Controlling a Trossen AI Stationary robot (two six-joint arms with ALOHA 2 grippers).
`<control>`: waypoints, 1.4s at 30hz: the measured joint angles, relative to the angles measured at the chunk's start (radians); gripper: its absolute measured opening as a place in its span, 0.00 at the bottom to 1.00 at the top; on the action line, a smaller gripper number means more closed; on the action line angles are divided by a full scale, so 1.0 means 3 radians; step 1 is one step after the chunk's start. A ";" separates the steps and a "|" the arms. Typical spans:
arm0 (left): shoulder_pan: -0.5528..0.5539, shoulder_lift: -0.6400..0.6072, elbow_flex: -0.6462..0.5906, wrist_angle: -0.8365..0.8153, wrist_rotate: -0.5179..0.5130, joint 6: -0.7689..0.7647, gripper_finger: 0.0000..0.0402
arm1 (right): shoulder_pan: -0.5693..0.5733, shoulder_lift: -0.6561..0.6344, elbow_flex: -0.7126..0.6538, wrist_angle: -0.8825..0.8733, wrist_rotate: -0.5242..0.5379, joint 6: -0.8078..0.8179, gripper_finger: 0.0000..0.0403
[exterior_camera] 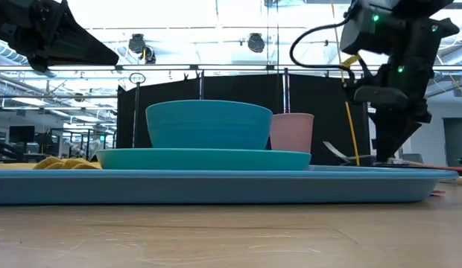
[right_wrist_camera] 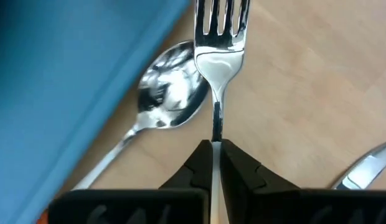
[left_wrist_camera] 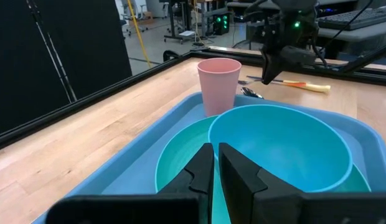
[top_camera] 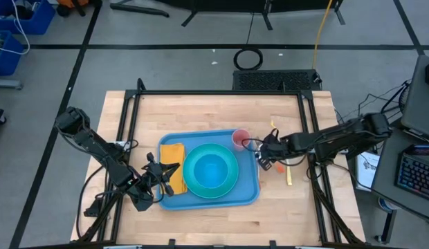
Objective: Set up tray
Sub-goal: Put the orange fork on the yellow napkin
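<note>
The light-blue tray point(top_camera: 245, 197) lies mid-table. On it are a teal plate point(exterior_camera: 205, 158) with a teal bowl point(top_camera: 210, 168), a pink cup point(top_camera: 240, 137) at the far right corner and a yellow napkin point(top_camera: 173, 153) at the left end. My left gripper point(left_wrist_camera: 215, 168) hovers shut above the napkin end and holds nothing. My right gripper point(right_wrist_camera: 215, 146) is just off the tray's right rim, shut on a fork point(right_wrist_camera: 220, 37). A spoon point(right_wrist_camera: 168, 93) lies on the table beside the rim. My right gripper pinches the fork's handle point(right_wrist_camera: 215, 127) just behind the neck, between its two fingers. The fingers come steeply from above and cross the handle. The fork sticks out from between them, roughly level, its neck beside the spoon's bowl. Whether the tines touch the table, I cannot tell.
A knife with a yellow handle point(left_wrist_camera: 305, 86) lies on the wood right of the tray, behind my right gripper. Another silver utensil tip point(right_wrist_camera: 364, 168) shows close by. A black frame point(top_camera: 221, 93) borders the tabletop.
</note>
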 joint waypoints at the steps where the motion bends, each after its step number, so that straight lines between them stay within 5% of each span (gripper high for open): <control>1: 0.0000 0.0000 0.0000 0.0000 0.0000 0.0000 0.08 | 0.0018 -0.0019 0.0000 -0.0001 0.0006 0.0018 0.02; 28: 0.0001 0.0000 0.0000 -0.0001 0.0001 -0.0048 0.08 | 0.0717 -0.0370 0.0009 0.0440 0.0616 0.0193 0.02; 32: 0.0001 0.0000 0.0000 0.0001 0.0015 -0.0116 0.08 | 0.0858 -0.0382 0.0009 0.0780 0.0869 -0.0067 0.02; 42: 0.0001 0.0001 0.0000 0.0332 -0.0012 0.0101 0.08 | 0.1190 -0.0385 0.0009 0.2565 0.1597 -0.1756 0.02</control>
